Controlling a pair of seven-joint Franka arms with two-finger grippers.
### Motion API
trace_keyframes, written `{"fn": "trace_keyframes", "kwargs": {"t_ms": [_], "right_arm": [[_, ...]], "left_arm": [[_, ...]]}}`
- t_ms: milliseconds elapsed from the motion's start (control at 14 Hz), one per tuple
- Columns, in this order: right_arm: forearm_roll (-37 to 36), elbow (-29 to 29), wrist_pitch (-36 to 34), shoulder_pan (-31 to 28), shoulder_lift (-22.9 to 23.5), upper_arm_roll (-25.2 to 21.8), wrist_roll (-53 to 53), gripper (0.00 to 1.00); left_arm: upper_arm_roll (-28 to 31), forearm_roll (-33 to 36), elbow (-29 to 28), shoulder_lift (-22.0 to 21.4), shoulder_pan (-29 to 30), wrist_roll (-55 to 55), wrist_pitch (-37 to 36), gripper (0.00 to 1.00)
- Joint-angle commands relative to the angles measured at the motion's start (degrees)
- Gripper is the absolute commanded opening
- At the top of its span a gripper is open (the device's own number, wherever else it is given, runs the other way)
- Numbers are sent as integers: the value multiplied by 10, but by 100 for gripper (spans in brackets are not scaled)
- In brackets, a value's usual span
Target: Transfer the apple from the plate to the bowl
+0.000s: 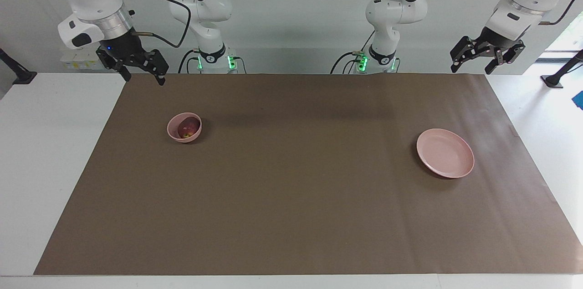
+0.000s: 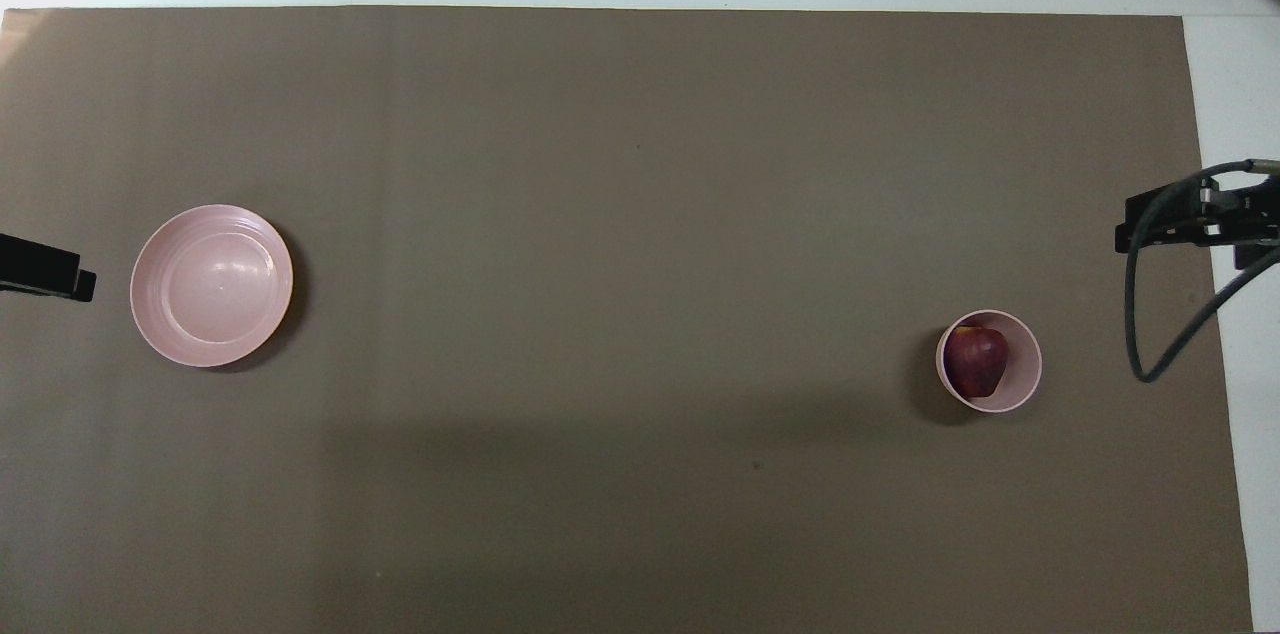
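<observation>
**Apple sits in the bowl**

The apple (image 1: pixel 187 127) rests inside the bowl (image 1: pixel 173 132) at the right arm's end of the bench; the plate (image 1: pixel 445 152) is bare. The right tool (image 1: pixel 142 71) hangs raised near the bowl, fingers spread, holding nothing. The left tool (image 1: pixel 474 62) waits raised, likewise spread.

Apple (image 2: pixel 975 361): dark red, maroon, with yellowish patch. Bowl (image 2: pixel 1022 384): pale pink, plain. Plate (image 2: pixel 212 285): pale pink, plain. Table (image 1: pixel 45 152): white, under plain brown cover sheet (image 1: pixel 291 198). Both arms white; right end effector (image 1: pixel 141 71) and left end effector (image 1: pixel 473 62) black.
</observation>
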Motion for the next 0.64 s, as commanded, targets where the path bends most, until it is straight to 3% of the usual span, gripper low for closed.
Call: {"fn": "trace_keyframes", "kwargs": {"t_ms": [0,571], "right_arm": [[1,-11,-6,-4,-10,2,-18,100],[1,-11,-6,-3,-10,2,-18,100]], "left_arm": [[3,4,-8,-8,3,5,-4,100],[3,4,-8,-7,8,6,-4,100]]}}
